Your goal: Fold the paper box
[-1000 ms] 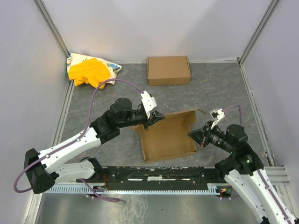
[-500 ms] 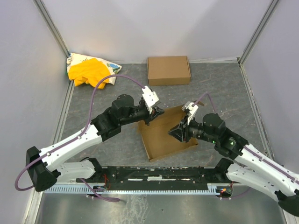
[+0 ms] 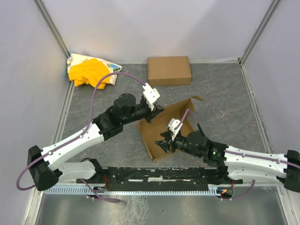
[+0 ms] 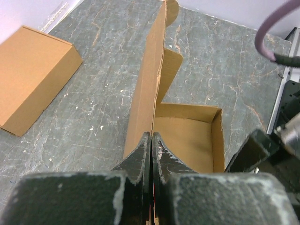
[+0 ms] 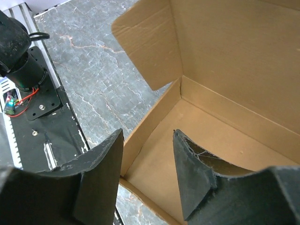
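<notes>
The plain brown cardboard die-cut box (image 3: 151, 135) is sitting half-folded mid grey marbled desk (image 3: 220, 93), tray part down and one long flap standing up. The left fingers (image 4: 146, 152) are pinching tight on that upright flap's edge. The right fingers (image 5: 111, 152) are hanging spread apart, well above the tray.

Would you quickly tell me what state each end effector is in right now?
Left end effector: closed on the paper box, pinching its upright flap.
Right end effector: open, holding nothing.
</notes>
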